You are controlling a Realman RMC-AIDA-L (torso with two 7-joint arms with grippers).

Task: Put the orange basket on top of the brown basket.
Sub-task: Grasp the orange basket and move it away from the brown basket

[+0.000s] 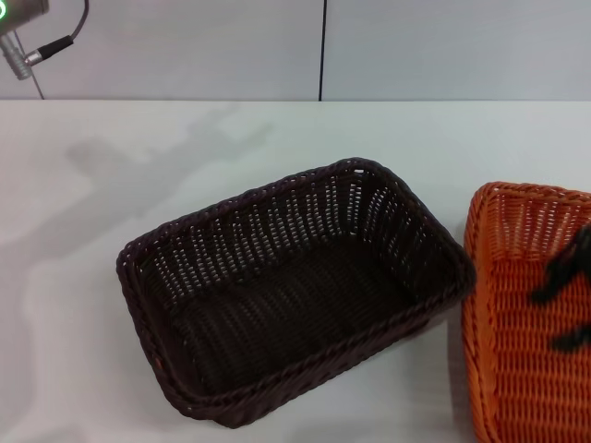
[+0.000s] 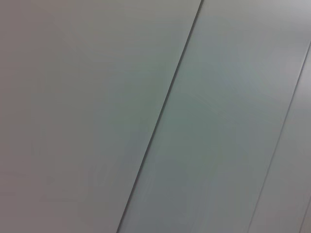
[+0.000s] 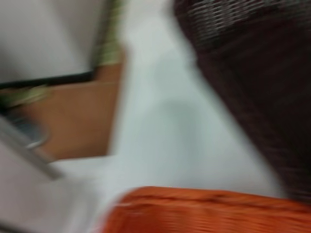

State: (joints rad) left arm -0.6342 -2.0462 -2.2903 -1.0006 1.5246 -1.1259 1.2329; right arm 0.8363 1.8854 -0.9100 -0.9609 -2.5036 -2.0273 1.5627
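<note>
The brown basket (image 1: pixel 295 291) sits empty in the middle of the white table, turned at an angle. The orange basket (image 1: pixel 517 323) stands just to its right, cut off by the picture's edge and nearly touching the brown one. My right gripper (image 1: pixel 565 306) shows as dark shapes over the inside of the orange basket at the far right edge. In the right wrist view the orange basket's rim (image 3: pixel 204 208) is close by, with the brown basket's wall (image 3: pixel 262 92) beyond it. My left arm (image 1: pixel 20 37) is parked high at the back left.
The white table (image 1: pixel 111 231) stretches to the left of and behind the baskets. A grey wall with a dark seam (image 1: pixel 322 46) stands at the back. The left wrist view shows only wall panels (image 2: pixel 97 116).
</note>
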